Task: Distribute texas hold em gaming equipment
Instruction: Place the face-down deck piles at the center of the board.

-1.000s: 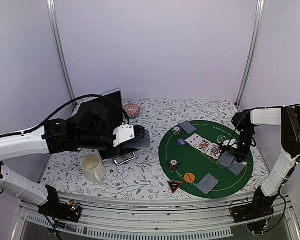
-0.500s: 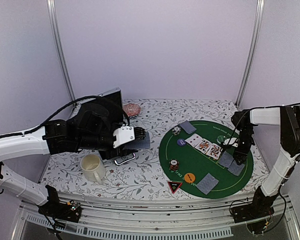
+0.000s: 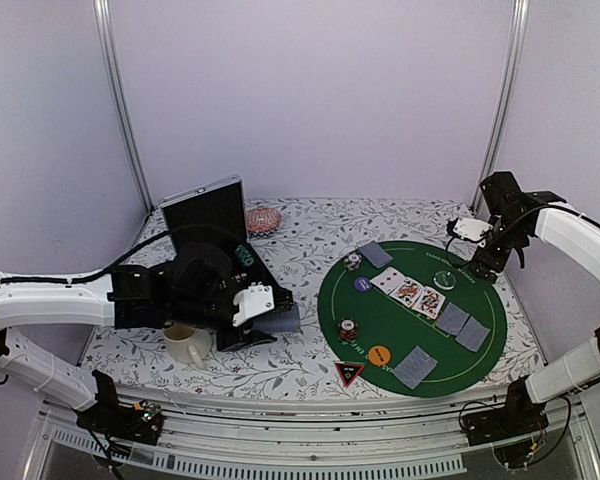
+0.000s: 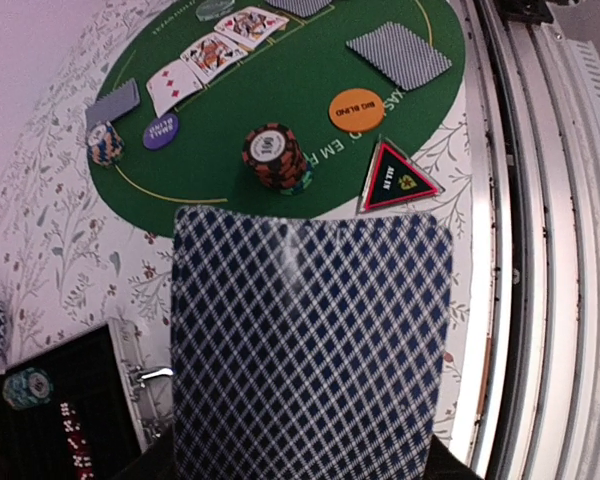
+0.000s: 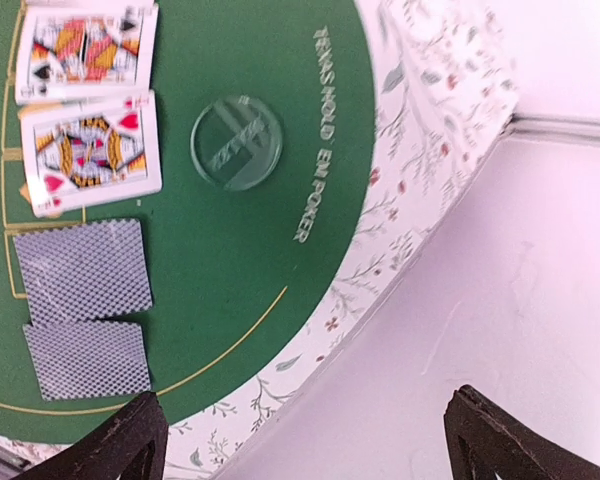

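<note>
My left gripper (image 3: 269, 306) is shut on blue-backed playing cards (image 3: 283, 320), held low over the floral cloth left of the green poker mat (image 3: 410, 340); their patterned back (image 4: 310, 340) fills the left wrist view and hides the jaws. On the mat lie three face-up cards (image 3: 408, 290), several face-down cards (image 3: 452, 320), two chip stacks (image 3: 349, 328), a purple disc (image 3: 363, 284), an orange disc (image 3: 379, 354), a clear disc (image 3: 443, 279) and a triangle marker (image 3: 349, 374). My right gripper (image 3: 467, 232) hangs open and empty above the mat's far right edge, its fingers (image 5: 130, 440) wide apart beyond the clear disc (image 5: 236, 142).
A cream mug (image 3: 185, 343) stands just beside my left arm. An open black case (image 3: 205, 215) stands at the back left, with a pink striped round object (image 3: 264, 220) beside it. The purple side wall (image 5: 500, 300) is close to my right gripper.
My right gripper opened, lifted off the two face-down cards on the right of the mat and drew back toward the far right. My left arm sank nearer with its cards.
</note>
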Controlling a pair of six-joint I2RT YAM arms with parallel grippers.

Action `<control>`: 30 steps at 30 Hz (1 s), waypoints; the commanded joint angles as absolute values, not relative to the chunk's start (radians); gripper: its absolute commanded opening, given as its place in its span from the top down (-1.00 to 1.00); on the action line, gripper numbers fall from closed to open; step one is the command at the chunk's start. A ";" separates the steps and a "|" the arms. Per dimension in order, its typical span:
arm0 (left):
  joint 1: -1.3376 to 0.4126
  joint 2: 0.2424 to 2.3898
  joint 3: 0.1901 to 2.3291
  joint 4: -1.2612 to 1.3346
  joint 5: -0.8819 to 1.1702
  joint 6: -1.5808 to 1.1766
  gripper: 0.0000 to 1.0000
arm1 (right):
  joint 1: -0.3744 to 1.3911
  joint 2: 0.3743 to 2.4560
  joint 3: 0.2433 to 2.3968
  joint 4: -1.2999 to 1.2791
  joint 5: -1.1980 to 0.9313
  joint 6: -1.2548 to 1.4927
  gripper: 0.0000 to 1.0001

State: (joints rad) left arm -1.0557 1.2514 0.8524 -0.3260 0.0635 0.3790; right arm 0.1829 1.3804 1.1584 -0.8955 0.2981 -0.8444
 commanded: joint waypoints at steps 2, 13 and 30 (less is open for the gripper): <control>-1.075 1.323 0.760 -0.202 0.096 0.231 -0.01 | 0.285 1.238 1.199 -0.728 0.188 -0.770 -0.98; -1.076 1.655 0.814 -0.245 -0.053 0.205 -0.06 | 0.485 1.050 1.107 -0.633 -0.033 -0.703 -0.98; -1.086 1.645 0.871 -0.443 0.065 0.239 -0.96 | 0.521 0.913 1.026 -0.589 -0.098 -0.650 -0.98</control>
